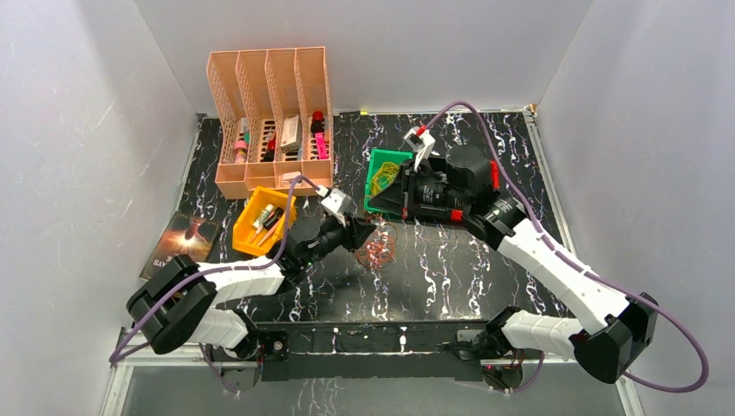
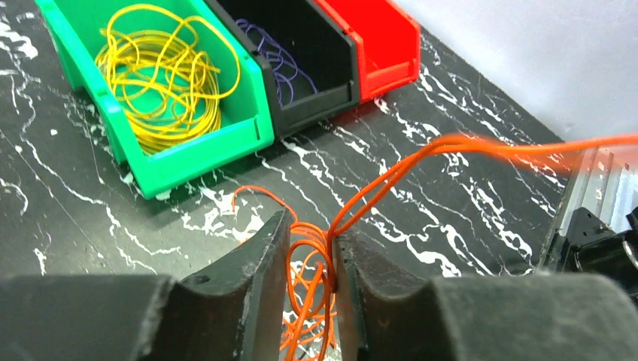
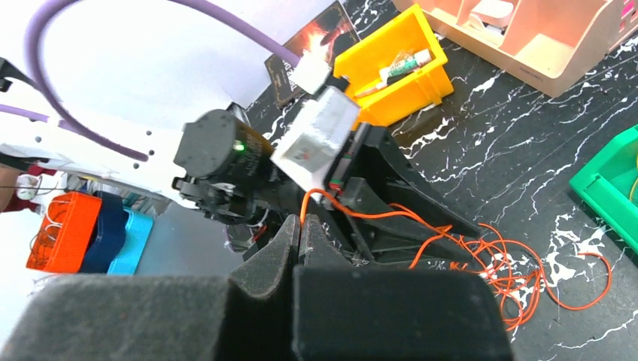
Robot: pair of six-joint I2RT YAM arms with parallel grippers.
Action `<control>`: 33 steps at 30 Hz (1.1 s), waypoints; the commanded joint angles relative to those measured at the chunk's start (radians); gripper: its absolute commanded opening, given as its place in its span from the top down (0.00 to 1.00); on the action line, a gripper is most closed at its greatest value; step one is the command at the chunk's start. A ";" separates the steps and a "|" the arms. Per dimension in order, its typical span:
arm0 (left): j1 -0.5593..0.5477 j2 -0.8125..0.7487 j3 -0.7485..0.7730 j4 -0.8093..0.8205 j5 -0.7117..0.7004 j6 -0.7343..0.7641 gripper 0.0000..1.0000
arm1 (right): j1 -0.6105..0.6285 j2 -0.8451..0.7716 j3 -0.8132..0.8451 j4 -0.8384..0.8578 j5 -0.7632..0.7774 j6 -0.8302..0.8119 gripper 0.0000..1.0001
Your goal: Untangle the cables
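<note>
Orange cables (image 2: 308, 278) lying lower centre of the left wrist view. Left gripper (image 2: 310, 280) narrowing around several strands; right gripper (image 3: 299, 239) pinching one strand shut. Best pulling apart slowly, steering toward the red bin (image 2: 376, 41), watching for snags.

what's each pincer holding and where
Left pincer is closing around strands of the orange cable bundle. Right pincer is shut on one orange strand pulled from it.

You see a glossy black marble-patterned tabletop (image 2: 466, 195), smooth shiny plastic in the green bin (image 2: 188, 162), thin glossy orange cables (image 2: 308, 301), and matt black gripper fingers (image 2: 256, 301), possibly rubber-coated.
</note>
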 commanded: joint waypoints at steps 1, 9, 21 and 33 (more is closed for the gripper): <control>0.002 0.018 -0.037 0.069 -0.008 -0.099 0.77 | 0.000 -0.070 0.060 0.068 0.007 0.031 1.00; 0.002 0.003 -0.126 0.074 -0.032 -0.170 0.83 | 0.000 -0.162 0.134 -0.006 0.188 -0.062 1.00; 0.002 -0.076 -0.222 0.050 -0.091 -0.218 0.85 | 0.000 -0.222 0.160 -0.135 0.540 -0.225 1.00; 0.004 -0.177 -0.192 -0.204 -0.153 -0.288 0.47 | -0.001 -0.174 0.160 -0.245 0.940 -0.331 1.00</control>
